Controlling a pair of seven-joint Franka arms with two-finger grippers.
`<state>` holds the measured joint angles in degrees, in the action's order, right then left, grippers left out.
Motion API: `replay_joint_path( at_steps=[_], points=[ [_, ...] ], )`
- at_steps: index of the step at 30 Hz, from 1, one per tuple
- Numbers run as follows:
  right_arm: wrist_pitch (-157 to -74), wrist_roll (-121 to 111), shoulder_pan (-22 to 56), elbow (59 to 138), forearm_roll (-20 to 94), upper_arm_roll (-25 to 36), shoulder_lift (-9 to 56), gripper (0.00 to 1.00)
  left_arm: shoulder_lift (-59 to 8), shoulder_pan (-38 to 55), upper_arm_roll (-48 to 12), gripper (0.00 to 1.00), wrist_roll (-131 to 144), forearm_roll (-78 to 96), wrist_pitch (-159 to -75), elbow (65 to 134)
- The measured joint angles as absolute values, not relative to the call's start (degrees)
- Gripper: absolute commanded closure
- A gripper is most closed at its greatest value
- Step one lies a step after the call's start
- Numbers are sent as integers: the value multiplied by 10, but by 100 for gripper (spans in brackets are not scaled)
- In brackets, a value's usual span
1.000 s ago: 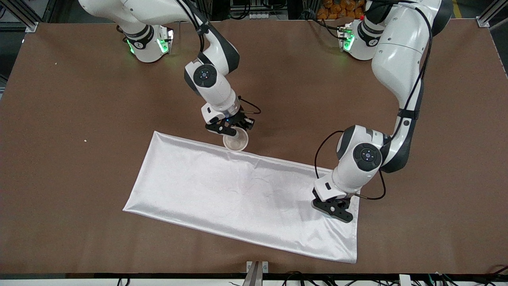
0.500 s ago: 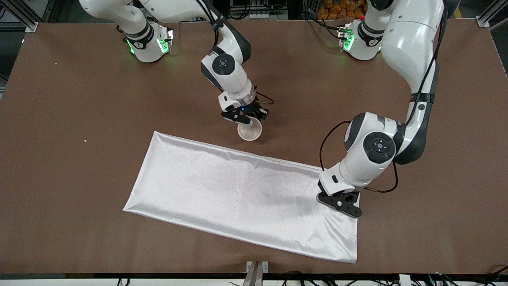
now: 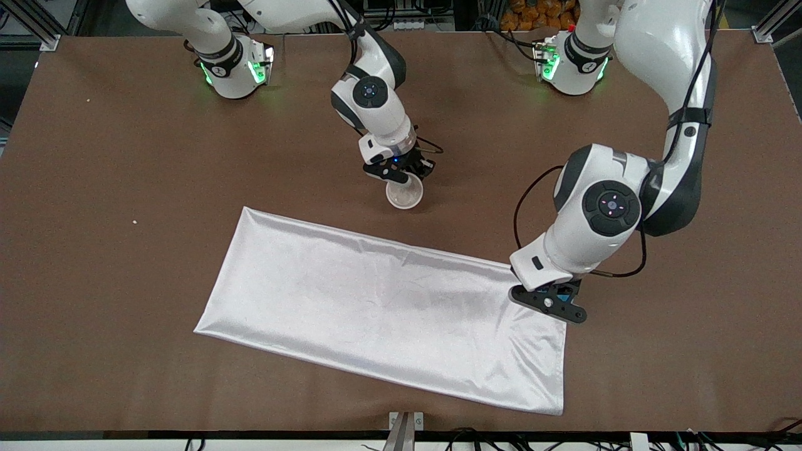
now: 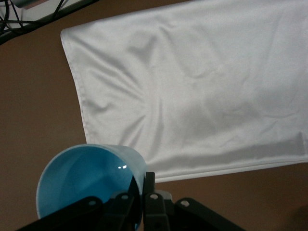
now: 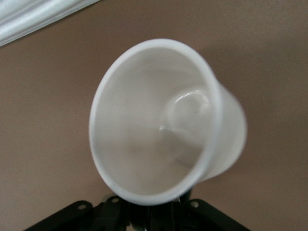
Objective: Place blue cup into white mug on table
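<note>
Left gripper (image 4: 139,204) clamps blue cup (image 4: 89,180) rim over white cloth (image 3: 388,313) corner. Right gripper (image 3: 401,175) grips white mug (image 3: 404,194) over worktop (image 3: 125,156) centre.

Blue cup (image 4: 89,185) hangs tilted over the cloth's corner; white mug (image 3: 404,193) held above brown table (image 3: 125,156).

A matte brown is shown by the table (image 3: 125,300), with a pale speck near the edge at the right arm's end. A shiny white cloth (image 3: 376,313) is seen, shaded grey in its creases. The white mug (image 3: 404,194) is off-white inside. The blue cup (image 4: 89,185) is bright light blue. Both arms are clad in white with black joints, and green lights are shown at their bases
</note>
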<state>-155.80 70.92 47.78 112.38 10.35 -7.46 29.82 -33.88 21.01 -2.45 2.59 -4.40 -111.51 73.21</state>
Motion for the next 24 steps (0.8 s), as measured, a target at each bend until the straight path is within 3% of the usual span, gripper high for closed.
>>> replay_joint_path(
  at_steps=[10, 24],
  points=[
    [-1558, 711, 482, 1124, 103, -75, 301, 0, -291, 218, -28, 100, 98, -49, -1047, 745],
    [-1558, 712, 483, 1124, 103, -74, 301, 0, -278, 226, -62, 100, 221, -49, -1046, 767]
  ],
)
